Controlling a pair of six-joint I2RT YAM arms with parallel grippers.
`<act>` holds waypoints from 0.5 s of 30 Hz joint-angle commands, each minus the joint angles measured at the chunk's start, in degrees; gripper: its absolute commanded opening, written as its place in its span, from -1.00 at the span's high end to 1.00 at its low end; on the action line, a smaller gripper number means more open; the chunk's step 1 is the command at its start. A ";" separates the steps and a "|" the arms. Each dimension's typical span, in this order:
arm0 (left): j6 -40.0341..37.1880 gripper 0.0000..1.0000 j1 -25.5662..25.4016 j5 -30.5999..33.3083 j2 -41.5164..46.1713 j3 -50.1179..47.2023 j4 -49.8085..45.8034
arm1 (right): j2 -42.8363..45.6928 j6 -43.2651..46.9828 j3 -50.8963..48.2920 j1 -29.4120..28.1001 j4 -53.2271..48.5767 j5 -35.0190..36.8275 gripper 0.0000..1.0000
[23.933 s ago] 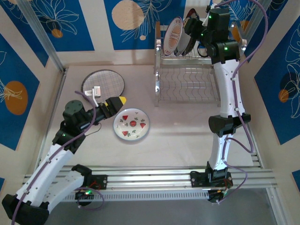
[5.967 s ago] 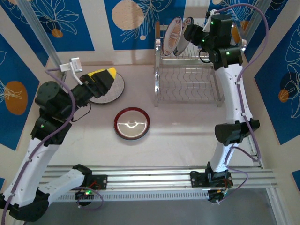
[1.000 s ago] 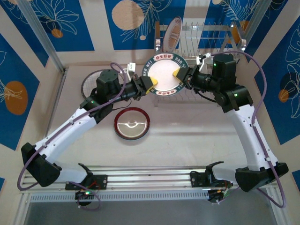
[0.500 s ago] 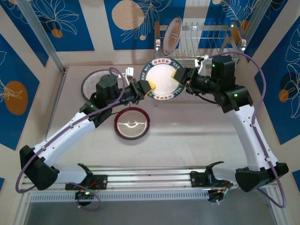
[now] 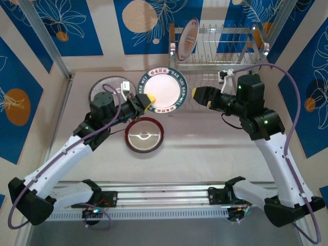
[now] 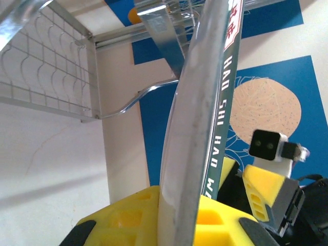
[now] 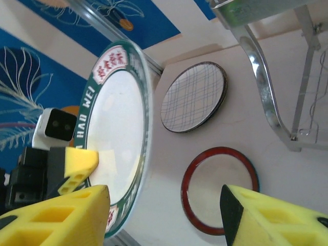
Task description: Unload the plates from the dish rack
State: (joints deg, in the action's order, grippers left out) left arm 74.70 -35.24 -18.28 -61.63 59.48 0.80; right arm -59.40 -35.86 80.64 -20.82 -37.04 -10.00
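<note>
Green-rimmed plate (image 5: 164,89) is held tilted in the air just off the dish rack (image 5: 220,56). Your left gripper (image 5: 145,101) pinches its rim. Your right gripper (image 5: 197,95) stands spread beside it, apparently so the left arm alone can set it down.

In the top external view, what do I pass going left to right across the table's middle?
First the round plaid-grid plate, then the green-rimmed white plate, then the right arm's yellow fingers.

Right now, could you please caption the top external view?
Left gripper clamps the green-rimmed plate; right gripper, jaws open, hangs beside it.
</note>
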 commanded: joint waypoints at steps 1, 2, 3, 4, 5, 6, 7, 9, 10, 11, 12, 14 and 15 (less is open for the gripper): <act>-0.03 1.00 0.77 2.20 2.89 -2.76 -0.04 | 2.97 11.32 -3.01 -2.14 4.16 1.28 -0.19; -0.05 1.00 0.87 2.73 3.40 -3.74 -0.37 | 4.15 14.00 -4.47 -2.99 5.57 1.12 -0.19; -0.03 1.00 0.88 3.33 3.89 -4.41 -0.85 | 5.23 16.28 -5.91 -3.73 6.86 0.98 -0.20; -0.14 1.00 0.99 4.04 4.39 -5.32 -1.54 | 6.49 18.88 -7.55 -4.55 8.31 0.85 -0.20; -0.53 1.00 0.97 4.70 4.87 -6.12 -2.24 | 7.67 21.23 -9.14 -5.28 9.66 0.70 -0.23; -0.97 1.00 1.05 5.36 5.25 -6.75 -3.10 | 8.77 23.09 -10.54 -5.89 10.83 0.47 -0.26; -1.41 1.00 1.05 6.14 5.68 -7.57 -3.89 | 9.76 25.14 -11.89 -6.35 12.03 -0.68 -0.29; -1.64 1.00 1.05 7.22 6.39 -9.39 -4.42 | 11.07 28.53 -13.49 -7.31 12.65 -2.15 -0.33; -1.42 1.00 1.05 7.82 6.71 -10.59 -4.42 | 11.39 29.88 -13.96 -7.88 12.25 -2.31 -0.33; -1.36 1.00 1.05 8.33 7.00 -11.85 -4.24 | 11.48 31.13 -14.19 -8.45 11.41 -2.26 -0.33; -1.21 1.00 1.05 8.79 7.26 -12.90 -4.16 | 11.47 31.96 -14.35 -8.89 10.57 -2.09 -0.33; -0.75 1.00 1.05 9.88 7.78 -15.45 -3.35 | 11.55 33.68 -15.11 -9.95 9.49 -2.15 -0.33; -0.74 1.00 1.05 10.33 7.99 -16.49 -2.88 | 11.65 34.27 -15.48 -10.40 9.36 -2.14 -0.34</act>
State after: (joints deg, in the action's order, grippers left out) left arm 74.48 -34.70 -10.81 -55.37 44.97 -4.34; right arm -48.36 -7.46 66.39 -30.11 -27.79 -10.96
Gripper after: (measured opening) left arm 0.094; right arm 0.667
